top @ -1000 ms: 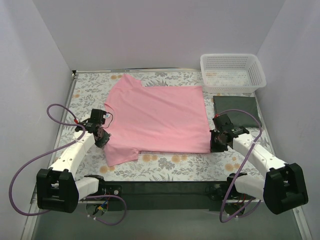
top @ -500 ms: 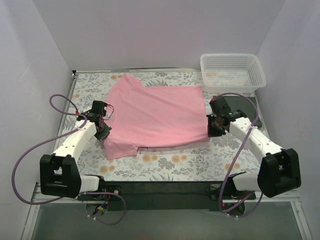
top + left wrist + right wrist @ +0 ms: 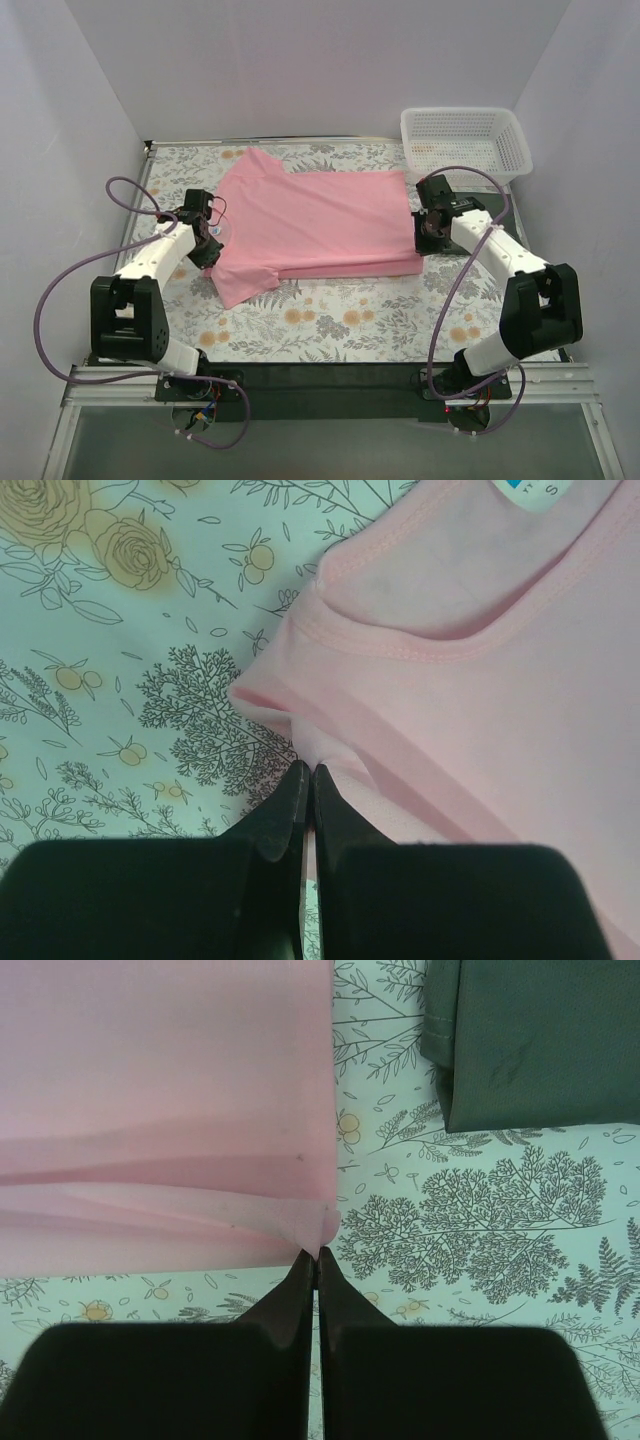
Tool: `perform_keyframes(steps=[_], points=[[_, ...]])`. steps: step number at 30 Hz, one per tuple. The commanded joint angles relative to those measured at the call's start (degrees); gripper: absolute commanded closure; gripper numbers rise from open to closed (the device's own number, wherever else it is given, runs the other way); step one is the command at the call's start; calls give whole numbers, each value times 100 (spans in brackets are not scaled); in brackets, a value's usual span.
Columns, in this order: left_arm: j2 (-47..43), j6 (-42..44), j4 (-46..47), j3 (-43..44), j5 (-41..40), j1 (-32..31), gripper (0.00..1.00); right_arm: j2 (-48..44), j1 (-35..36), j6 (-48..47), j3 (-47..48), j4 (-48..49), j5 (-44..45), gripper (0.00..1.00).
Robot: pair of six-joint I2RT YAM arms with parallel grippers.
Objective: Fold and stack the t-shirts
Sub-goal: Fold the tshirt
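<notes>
At the pink t-shirt [image 3: 500, 710] collar [image 3: 440, 645], a tag [image 3: 528, 488] (letter S)

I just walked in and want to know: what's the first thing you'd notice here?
A big pink t-shirt lies in the middle of the flowery table cloth. The left gripper and right gripper each pinch one of its side edges, and a white basket sits at the far right corner.

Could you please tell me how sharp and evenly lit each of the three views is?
Top external: soft even light, faint shadows, pink t-shirt sharp. Left wrist: floral cloth crisp, left claw a dark featureless mass. Right wrist: green t-shirt clear, right claw equally dark; no glare.
</notes>
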Motion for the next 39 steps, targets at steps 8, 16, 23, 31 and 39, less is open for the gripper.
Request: perform_keyframes(steps=[8,16,23,31,39], points=[[272,167,211,514,45,102,100,542,-66,-218,730,74,125,99],[579,211,404,576,45,163,100,991,-128,-288,810,293,204,99],[755,220,501,743,37,207,100,1149,-216,-332,880,540,108,99],[817,220,519,796,107,216,100,1281,-207,-349,1117,593,-68,99],[852,176,633,716,37,243,100,1474,-207,-288,1170,707,-68,99]])
